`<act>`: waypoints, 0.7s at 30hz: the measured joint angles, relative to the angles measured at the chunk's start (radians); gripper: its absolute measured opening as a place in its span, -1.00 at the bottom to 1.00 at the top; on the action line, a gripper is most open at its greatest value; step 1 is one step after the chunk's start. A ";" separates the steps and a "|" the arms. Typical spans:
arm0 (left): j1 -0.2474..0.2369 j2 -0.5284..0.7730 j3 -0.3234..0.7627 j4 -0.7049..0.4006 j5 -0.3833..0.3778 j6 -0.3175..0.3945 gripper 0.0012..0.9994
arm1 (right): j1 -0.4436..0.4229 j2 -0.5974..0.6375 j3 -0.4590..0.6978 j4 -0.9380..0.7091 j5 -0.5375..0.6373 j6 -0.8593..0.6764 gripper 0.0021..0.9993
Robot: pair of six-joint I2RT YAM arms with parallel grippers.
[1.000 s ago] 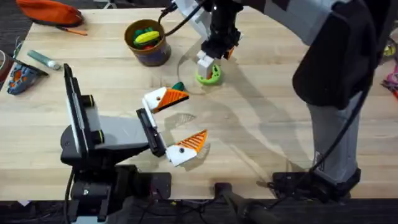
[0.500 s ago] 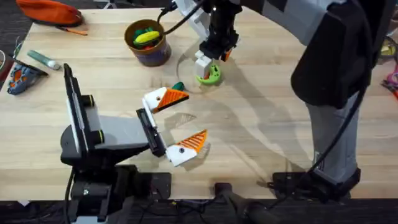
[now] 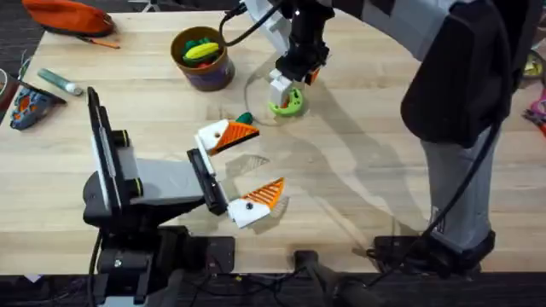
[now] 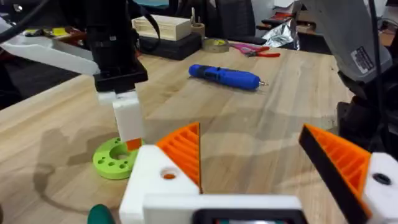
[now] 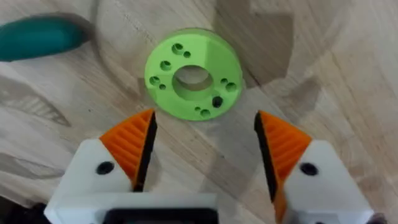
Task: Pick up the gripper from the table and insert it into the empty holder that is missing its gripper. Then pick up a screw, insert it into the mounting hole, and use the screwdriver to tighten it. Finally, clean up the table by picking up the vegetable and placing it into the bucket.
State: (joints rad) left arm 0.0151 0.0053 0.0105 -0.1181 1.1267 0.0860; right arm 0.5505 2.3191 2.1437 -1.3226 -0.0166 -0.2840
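My right gripper (image 3: 286, 85) hangs open just above the green ring (image 3: 287, 103), which has a black screw (image 5: 217, 101) sitting in one of its holes. Both of its white holders (image 5: 93, 171) carry an orange ribbed piece; no loose gripper piece is in view. My left gripper (image 3: 256, 162) rests open near the table's middle with nothing between its fingers. The dark green vegetable (image 3: 245, 118) lies on the table beside its far finger. The blue screwdriver (image 4: 225, 76) lies on the wood beyond the ring. The bucket (image 3: 209, 75) stands at the back left of the ring.
The bucket holds a yellow toy piece (image 3: 201, 51) and a green one. An orange pouch (image 3: 68, 15), a grey tube (image 3: 60, 81) and a patterned item (image 3: 30, 104) lie at the far left. The right arm's body (image 3: 461, 128) spans the right side.
The right gripper has shifted very slightly above the green ring. The left arm and the things on the table have not moved.
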 joint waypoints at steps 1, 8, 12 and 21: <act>0.000 0.000 0.000 0.000 0.000 0.000 0.97 | -0.001 0.000 0.000 0.001 0.000 0.000 0.77; 0.000 0.000 0.000 0.000 0.000 0.000 0.97 | -0.006 0.000 0.000 -0.002 0.000 0.000 0.76; 0.000 0.000 0.000 0.000 0.000 0.000 0.97 | -0.006 0.000 0.000 -0.003 0.000 0.000 0.77; 0.000 0.000 0.000 0.000 0.000 0.000 0.97 | -0.006 0.000 -0.029 0.000 0.000 0.000 0.77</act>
State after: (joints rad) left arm 0.0151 0.0051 0.0105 -0.1181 1.1267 0.0860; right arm 0.5446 2.3188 2.1152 -1.3224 -0.0166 -0.2840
